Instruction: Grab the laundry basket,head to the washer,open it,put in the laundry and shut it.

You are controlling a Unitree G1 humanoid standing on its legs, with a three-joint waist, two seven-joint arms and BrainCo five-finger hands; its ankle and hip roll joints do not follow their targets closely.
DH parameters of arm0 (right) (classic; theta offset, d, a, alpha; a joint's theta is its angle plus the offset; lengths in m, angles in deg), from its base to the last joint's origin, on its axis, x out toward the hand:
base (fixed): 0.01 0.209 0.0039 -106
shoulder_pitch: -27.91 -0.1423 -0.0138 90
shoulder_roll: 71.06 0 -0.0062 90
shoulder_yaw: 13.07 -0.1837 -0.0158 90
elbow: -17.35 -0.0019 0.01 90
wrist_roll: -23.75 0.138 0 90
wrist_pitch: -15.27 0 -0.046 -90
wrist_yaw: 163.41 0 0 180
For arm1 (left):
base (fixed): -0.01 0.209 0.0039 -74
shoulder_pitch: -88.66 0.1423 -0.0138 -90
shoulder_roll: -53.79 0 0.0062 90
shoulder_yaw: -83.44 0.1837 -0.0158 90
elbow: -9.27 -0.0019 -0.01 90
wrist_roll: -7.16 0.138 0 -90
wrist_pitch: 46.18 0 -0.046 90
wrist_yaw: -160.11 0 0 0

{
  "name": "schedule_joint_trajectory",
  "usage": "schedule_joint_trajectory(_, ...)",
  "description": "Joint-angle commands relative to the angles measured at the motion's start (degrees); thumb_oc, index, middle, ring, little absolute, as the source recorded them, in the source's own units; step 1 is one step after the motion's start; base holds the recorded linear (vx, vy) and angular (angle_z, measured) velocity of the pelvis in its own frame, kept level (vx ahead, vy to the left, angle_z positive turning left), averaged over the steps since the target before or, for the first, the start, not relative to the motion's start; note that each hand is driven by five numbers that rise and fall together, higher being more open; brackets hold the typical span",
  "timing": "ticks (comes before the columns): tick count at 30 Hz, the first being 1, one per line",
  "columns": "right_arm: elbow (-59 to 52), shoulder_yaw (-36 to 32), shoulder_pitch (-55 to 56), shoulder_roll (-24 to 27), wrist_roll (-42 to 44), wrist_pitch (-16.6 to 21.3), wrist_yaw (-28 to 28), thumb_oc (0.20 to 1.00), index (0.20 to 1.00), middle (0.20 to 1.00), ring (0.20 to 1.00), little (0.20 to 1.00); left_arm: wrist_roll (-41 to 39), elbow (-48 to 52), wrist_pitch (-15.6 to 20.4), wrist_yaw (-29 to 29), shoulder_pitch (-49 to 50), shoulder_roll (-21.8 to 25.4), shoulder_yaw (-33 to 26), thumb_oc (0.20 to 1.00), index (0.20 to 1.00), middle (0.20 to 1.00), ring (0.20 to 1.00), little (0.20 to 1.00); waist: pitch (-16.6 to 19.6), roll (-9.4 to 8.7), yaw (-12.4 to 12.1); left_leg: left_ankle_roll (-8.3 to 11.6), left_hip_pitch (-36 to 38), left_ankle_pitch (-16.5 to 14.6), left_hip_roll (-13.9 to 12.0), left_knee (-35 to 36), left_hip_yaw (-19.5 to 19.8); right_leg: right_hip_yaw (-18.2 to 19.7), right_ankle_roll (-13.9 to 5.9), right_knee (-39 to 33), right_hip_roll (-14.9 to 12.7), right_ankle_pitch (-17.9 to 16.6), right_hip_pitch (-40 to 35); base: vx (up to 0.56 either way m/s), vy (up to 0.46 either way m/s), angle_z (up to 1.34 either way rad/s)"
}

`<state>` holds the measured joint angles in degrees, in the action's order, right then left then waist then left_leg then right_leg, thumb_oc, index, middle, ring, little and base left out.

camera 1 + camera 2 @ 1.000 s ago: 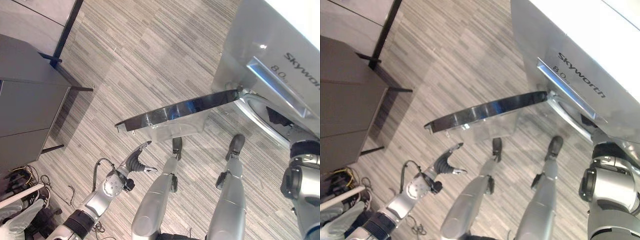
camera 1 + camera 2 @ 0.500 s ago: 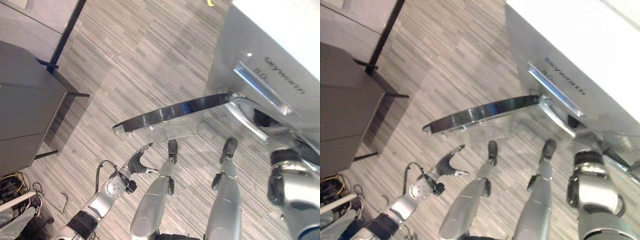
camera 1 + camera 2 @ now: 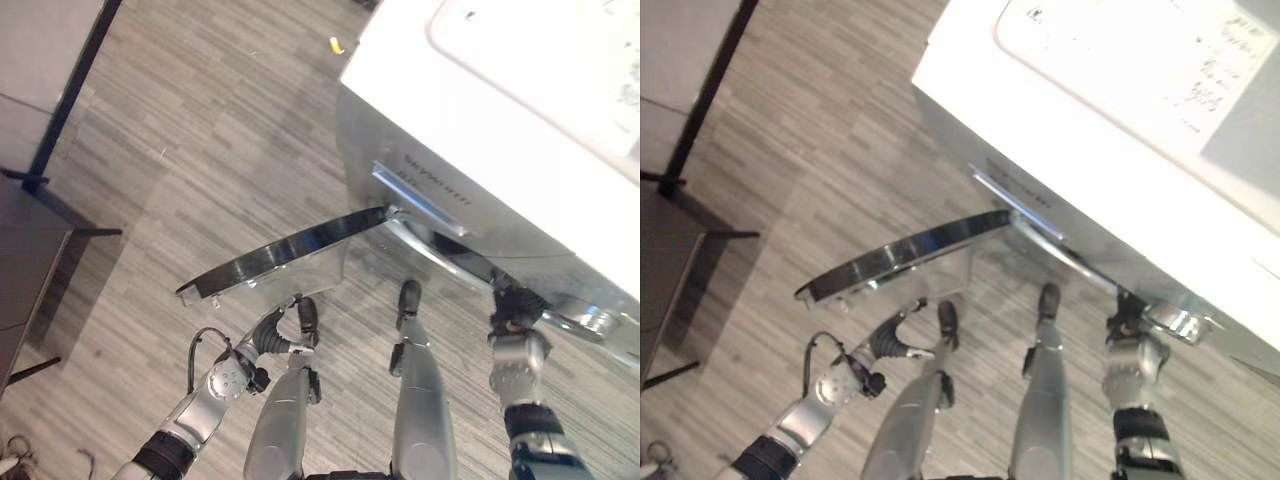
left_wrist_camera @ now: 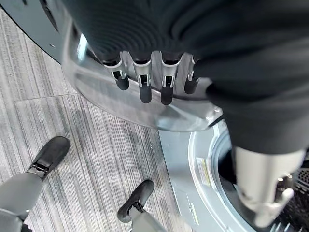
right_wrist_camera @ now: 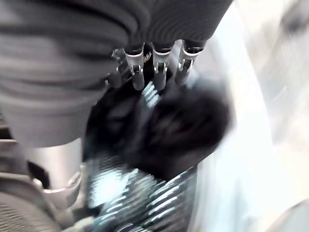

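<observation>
Since a second ago my camera has tipped up, so I now see the washer's white top, and my right arm has drawn partway out of the washer (image 3: 520,130). Its round door (image 3: 275,255) stands wide open, sticking out over the floor in front of me. My right hand (image 5: 157,65) is at the door hole, at the washer's lower right. From its wrist camera I see its fingers hang straight and loose, holding nothing. Just past them a dark lump of laundry (image 5: 178,130) lies in the shiny ribbed drum (image 5: 145,203) (it is blurry, so I can't tell what kind of clothes).

My left hand (image 3: 272,330) is low, under the open door, not touching it. Its fingers (image 4: 145,89) are straight and loose too, pointing at the door's silver rim.

Striped grey wood floor (image 3: 200,120) is all around. A dark table leg (image 3: 45,140) stands well apart on my left. A small yellow thing (image 3: 337,45) lies on the floor near the washer's far corner.
</observation>
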<state>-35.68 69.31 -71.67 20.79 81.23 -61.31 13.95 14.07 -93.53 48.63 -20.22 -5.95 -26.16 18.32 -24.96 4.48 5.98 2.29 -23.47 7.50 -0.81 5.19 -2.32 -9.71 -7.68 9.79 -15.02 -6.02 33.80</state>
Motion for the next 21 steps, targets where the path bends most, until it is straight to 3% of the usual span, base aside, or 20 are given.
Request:
schedule_joint_trajectory(1, 2.8, -0.6, 2.4, 0.9, -4.4, -1.2, -0.9, 1.000, 1.000, 1.000, 1.000, 1.000, 0.9, -1.1, 0.8, -0.2, 3.1, -0.5, -0.4, 1.000, 1.000, 1.000, 1.000, 1.000, 2.4, 0.08, -1.0, 6.25, 5.9, -9.9, -8.3, -2.6, 0.9, 2.0, -2.72, 5.2, -3.1, 3.9, 3.2, 0.00, 0.000, 0.00)
schedule_joint_trajectory(12, 21.8, 5.6, -6.5, -3.3, -7.6, -4.3, 1.2, 1.000, 1.000, 1.000, 1.000, 1.000, -0.8, -1.4, 0.5, 1.4, 0.3, -2.2, 0.9, 1.000, 1.000, 1.000, 1.000, 1.000, 0.4, -0.19, -2.4, 6.30, 4.1, -9.0, -8.6, -2.8, 2.0, 1.2, -2.16, 4.6, -2.6, 3.8, 3.3, -0.02, -0.022, -0.03)
schedule_joint_trajectory(21, 30.0, 2.1, -21.5, -0.4, -5.3, -2.9, 4.8, 1.000, 1.000, 1.000, 1.000, 1.000, -1.8, 0.5, 1.2, 2.3, -0.2, -1.4, 3.4, 1.000, 1.000, 1.000, 1.000, 1.000, -0.4, 3.49, -5.8, 6.64, 2.5, -7.6, -8.4, -1.7, 3.6, 0.6, -2.10, 7.3, -3.2, 5.5, 5.4, -0.01, -0.003, 0.07)
